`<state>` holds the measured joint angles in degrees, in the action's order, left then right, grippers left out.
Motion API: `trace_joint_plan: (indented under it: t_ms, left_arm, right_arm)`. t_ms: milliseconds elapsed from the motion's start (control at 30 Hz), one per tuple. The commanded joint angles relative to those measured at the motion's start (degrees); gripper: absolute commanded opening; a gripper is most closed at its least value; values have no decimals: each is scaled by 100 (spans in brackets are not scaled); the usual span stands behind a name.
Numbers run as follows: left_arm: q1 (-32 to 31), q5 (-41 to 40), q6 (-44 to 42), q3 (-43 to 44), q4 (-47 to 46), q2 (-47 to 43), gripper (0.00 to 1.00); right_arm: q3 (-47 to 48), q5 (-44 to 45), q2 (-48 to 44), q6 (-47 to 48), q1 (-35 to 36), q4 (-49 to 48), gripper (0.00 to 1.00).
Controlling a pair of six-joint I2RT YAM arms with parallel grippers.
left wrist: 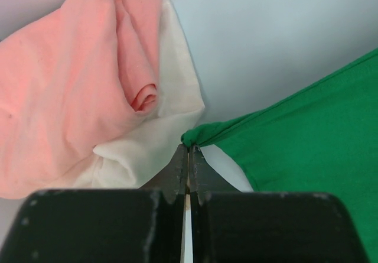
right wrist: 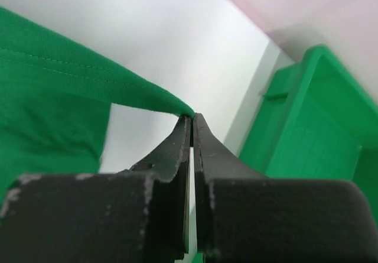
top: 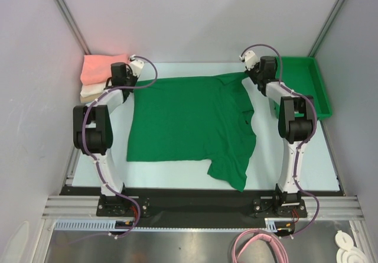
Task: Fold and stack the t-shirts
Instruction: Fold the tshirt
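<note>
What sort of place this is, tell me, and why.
Likely a robot test cell, not a home: bare panel walls, left arm and right arm bolted to a table, green t-shirt spread out.

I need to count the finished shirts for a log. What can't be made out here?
- Folded stack: top view, the left arm covers its right side; layer count unclear.
- Same stack, left wrist view: cut off by the frame edge and the left tool.
- Green bin: top view, the right arm hides its near-left part; right wrist view crops it.

Shirt stack (top: 97, 71) partly behind arm (top: 121, 75)
</note>
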<state>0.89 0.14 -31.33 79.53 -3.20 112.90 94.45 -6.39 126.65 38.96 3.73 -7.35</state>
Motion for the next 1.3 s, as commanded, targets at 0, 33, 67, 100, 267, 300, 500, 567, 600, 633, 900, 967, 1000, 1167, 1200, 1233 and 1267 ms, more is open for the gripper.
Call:
trace_joint_plan:
  t_ms: [0,33,67,100,267,300,500,567,600,633,900,967,1000,1167,1200,1233,1267]
  left_arm:
    - [-27,-137,92,204,-164,-172,0]
    - [-36,-129,118,151,-163,-207,0]
    - [-36,-59,127,3,-172,-259,1]
    - [-27,-58,136,-77,-181,-382,1]
    - [-36,153,31,-796,-374,-708,1]
    - [-36,57,-30,-894,-470,-743,0]
    - [-36,3,-312,-1501,-717,-1024,0]
    - [8,108,-303,-1624,-717,-1138,0]
    - [17,152,-303,-1651,-647,-1174,0]
    - [17,196,-303,-1668,-629,-1200,0]
    - [26,364,-295,-1932,-576,-1402,0]
    - [26,355,-295,-2037,-594,-1420,0]
    - [34,346,-295,-2081,-611,-1429,0]
    - [61,355,-312,-2362,-717,-1499,0]
    - [78,364,-321,-2389,-743,-1525,0]
    - [105,364,-312,-2433,-752,-1552,0]
    - [114,372,-321,-2442,-752,-1569,0]
  right_arm:
    - [-374,209,-702,-38,-83,-267,0]
    - [-593,174,-799,-46,-74,-266,0]
    - [-708,156,-904,-46,-91,-266,0]
    - [-814,104,-1088,-38,-100,-258,0]
    - [-1612,33,-1669,68,-126,-196,0]
    - [-1710,-11,-1853,42,-144,-179,0]
    - [-2456,-265,-2478,-90,-144,120,0]
    - [-2642,-336,-2715,-143,-136,190,0]
    - [-2747,-371,-2794,-152,-109,251,0]
    - [-2931,-389,-2864,-161,-74,278,0]
    - [-3688,-556,-3427,-336,75,507,0]
    - [-3863,-626,-3471,-371,84,577,0]
    - [-3917,-661,-3515,-380,84,603,0]
    - [-4216,-767,-3779,-380,111,717,0]
    - [-4251,-802,-3831,-363,111,718,0]
    - [-4286,-811,-3954,-354,119,883,0]
    - [-4304,-828,-4007,-354,111,937,0]
